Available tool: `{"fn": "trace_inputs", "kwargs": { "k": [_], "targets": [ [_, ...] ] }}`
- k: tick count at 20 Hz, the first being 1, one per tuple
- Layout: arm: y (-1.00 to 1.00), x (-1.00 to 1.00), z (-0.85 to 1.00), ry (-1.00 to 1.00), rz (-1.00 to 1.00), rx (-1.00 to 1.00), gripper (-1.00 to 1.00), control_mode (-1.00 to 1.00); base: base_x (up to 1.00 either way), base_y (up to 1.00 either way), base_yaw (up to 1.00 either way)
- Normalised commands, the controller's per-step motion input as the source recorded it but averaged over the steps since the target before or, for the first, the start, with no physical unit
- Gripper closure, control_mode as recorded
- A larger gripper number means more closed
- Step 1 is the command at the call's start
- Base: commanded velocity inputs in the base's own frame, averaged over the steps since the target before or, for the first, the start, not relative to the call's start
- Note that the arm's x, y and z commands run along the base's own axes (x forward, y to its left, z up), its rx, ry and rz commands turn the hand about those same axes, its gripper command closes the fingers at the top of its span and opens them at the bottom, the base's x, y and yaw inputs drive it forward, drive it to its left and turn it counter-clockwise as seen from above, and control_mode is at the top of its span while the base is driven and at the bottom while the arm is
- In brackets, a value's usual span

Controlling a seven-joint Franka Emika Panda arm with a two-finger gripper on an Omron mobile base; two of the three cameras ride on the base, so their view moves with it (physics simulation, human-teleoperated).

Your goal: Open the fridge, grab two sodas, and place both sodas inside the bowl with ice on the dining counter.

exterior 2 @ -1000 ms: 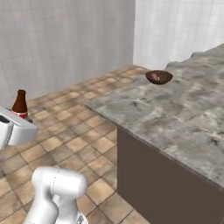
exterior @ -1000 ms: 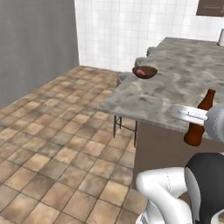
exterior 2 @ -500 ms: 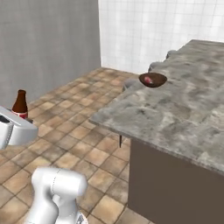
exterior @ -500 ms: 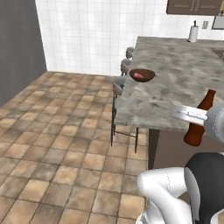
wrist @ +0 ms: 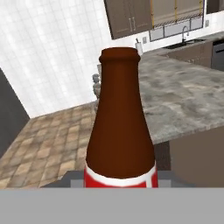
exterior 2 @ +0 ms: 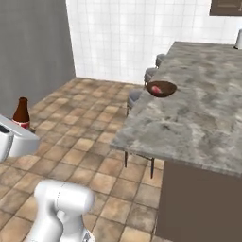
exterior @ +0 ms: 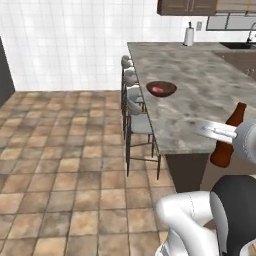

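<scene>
One small dark-brown cola bottle with a red label [wrist: 120,131], pinched upright in the pincer [wrist: 120,179] off the near end of the big grey marble worktop [exterior: 200,95], well apart from the round brown wooden bowl [exterior: 161,89]; could slip and smash on the floor.

No legible text or labels.

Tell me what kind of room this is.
A home kitchen, rendered: a marble-topped dining counter lined with bar stools, a sink with a faucet beneath a window beside brown wall cabinets, and white tiled walls.
</scene>
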Motion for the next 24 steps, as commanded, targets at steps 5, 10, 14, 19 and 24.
{"fn": "trace_inputs", "kwargs": {
  "k": [5,10,14,19,24],
  "targets": [
    [0.0,0.0,0.0,0.0,0.0,0.0,1.0,1.0,0.67,0.78,-0.43],
    [0.0,0.0,0.0,0.0,0.0,0.0,1.0,1.0,0.7,0.77,-0.43],
    [0.0,0.0,0.0,0.0,0.0,0.0,1.0,1.0,0.75,0.78,-0.42],
    [0.0,0.0,0.0,0.0,0.0,0.0,1.0,1.0,0.69,0.77,-0.43],
    [0.0,0.0,0.0,0.0,0.0,0.0,1.0,1.0,0.6,0.73,-0.46]
  ]
}}
